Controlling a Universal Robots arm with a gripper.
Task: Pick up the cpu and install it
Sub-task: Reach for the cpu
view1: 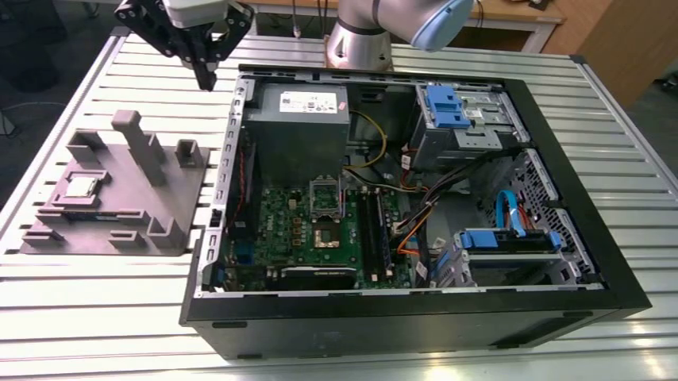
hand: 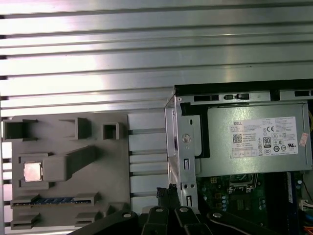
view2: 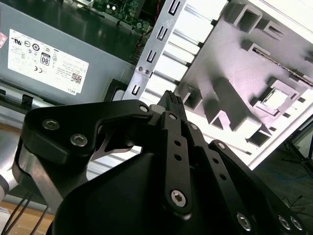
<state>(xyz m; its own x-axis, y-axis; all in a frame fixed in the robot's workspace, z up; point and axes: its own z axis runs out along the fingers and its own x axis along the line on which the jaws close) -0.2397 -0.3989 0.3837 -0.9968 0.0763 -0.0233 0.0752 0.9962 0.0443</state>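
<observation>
cpu (view1: 82, 186): small silvery square, pale rim | hand (view1: 206, 79): fingers together, empty

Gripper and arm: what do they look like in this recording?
The gripper is matte black, built of jointed link bars studded with silver hex bolts, and it tapers to a narrow tip. Above it is a pale grey wrist block. The arm is a silver-grey tube with a light blue joint cap.
</observation>
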